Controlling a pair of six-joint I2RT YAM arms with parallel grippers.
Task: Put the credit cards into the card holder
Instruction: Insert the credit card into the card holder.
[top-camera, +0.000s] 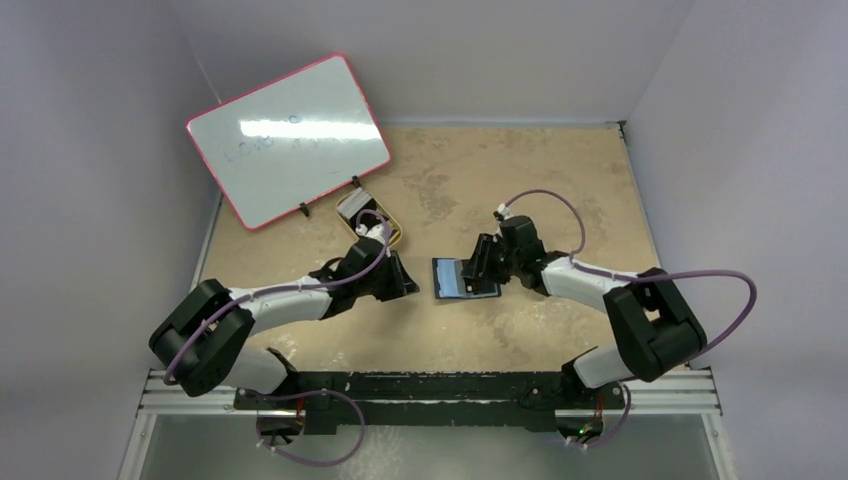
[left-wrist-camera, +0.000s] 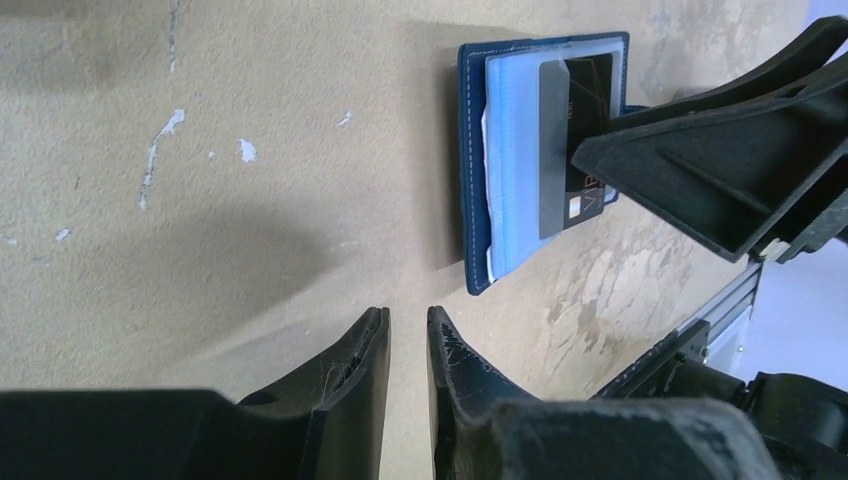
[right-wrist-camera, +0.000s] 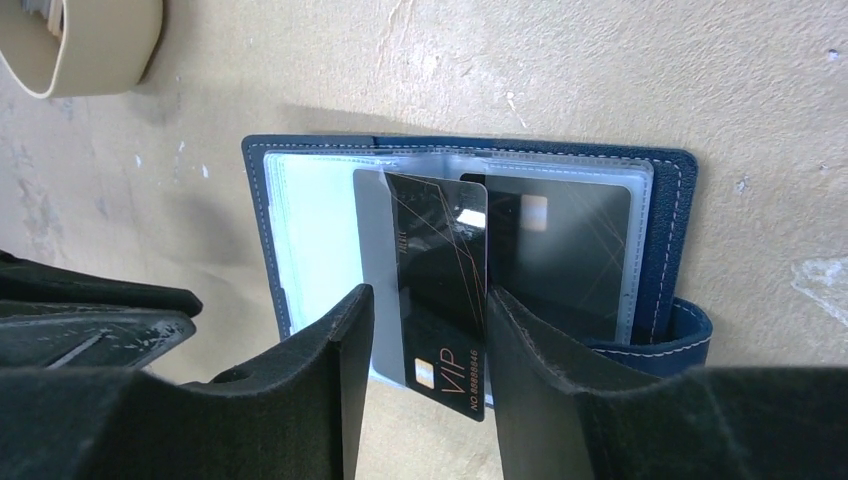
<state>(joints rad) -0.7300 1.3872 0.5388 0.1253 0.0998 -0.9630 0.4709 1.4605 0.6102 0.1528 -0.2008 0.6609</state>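
Bench (top-camera: 560, 190) carries card holder (right-wrist-camera: 665, 230), lying open at centre. Black card (right-wrist-camera: 440, 270) sits only half in its pocket. Right fingers (right-wrist-camera: 330, 400) stand wide around it, apparently not gripping. Left fingers (left-wrist-camera: 350, 390) nearly shut, empty. Risk: a brushing finger drags card out. Print: "VIP", no. unclear.

Open card holder (top-camera: 455, 283) lies between left pincer (top-camera: 409, 285) and right pincer (top-camera: 479, 262)
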